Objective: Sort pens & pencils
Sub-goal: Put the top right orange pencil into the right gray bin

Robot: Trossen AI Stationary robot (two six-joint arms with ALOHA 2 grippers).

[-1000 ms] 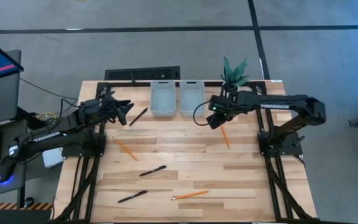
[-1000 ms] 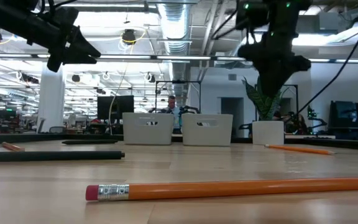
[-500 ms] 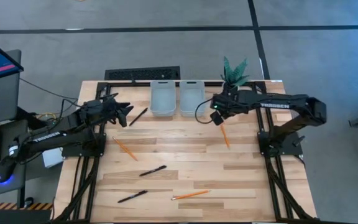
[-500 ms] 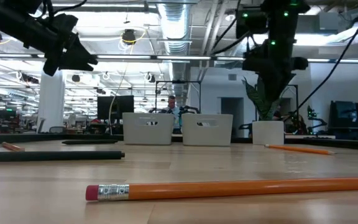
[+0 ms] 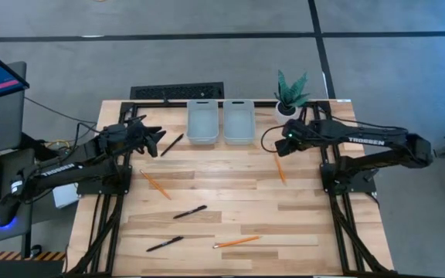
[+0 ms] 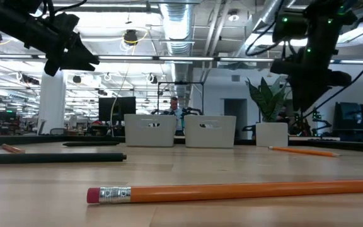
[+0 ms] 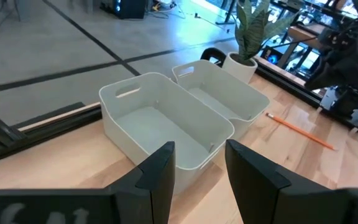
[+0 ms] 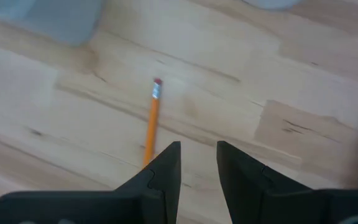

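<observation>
Right gripper [image 8: 196,163] empty, fingers parted, above pencil [image 8: 151,119]; plant [image 5: 290,91] beside.

"TROSSEN" on right arm [image 5: 369,141]

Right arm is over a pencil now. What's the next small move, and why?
Probably lower the right gripper straight down onto the pencil. In the right wrist view its jaws stand apart and empty above the pencil's lower end, which lies just off to one side, so shift slightly across before closing.
</observation>
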